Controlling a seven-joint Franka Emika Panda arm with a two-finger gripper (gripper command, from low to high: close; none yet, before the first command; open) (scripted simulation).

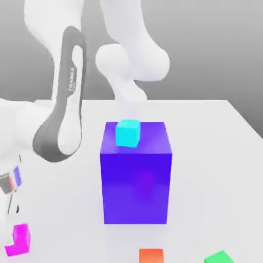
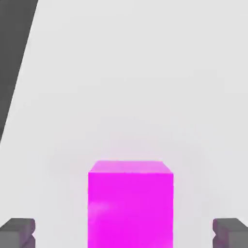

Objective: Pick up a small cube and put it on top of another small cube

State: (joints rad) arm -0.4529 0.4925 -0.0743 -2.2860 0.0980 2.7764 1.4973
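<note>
We look at the magenta cube (image 2: 130, 210), which stands on the white table (image 1: 205, 169) at the lower left of the frame in the exterior view. The gripper (image 2: 123, 235) is just by it, and its two fingers are spread wide; they have hold of nothing. In the hand view we see the cube in the space between the fingertips, with some bare table on each side of it, so neither finger touches its sides there. The gap seems a little smaller on one side than on the other, but we judge that closing can even this out.

The cube has no long axis to follow. What is important for us is its turn: two of its side faces look nearly square to the line on which the fingers will close, so we would need little or no rotation. How deep the fingertips reach beside the cube we cannot tell surely. We should check this depth before we close, because a grip too high could slip or tip the cube.

The green cube (image 1: 220, 257), on which we must put it, lies at the lower right of the exterior view, well apart, to the right of the orange cube (image 1: 151, 256).
</note>
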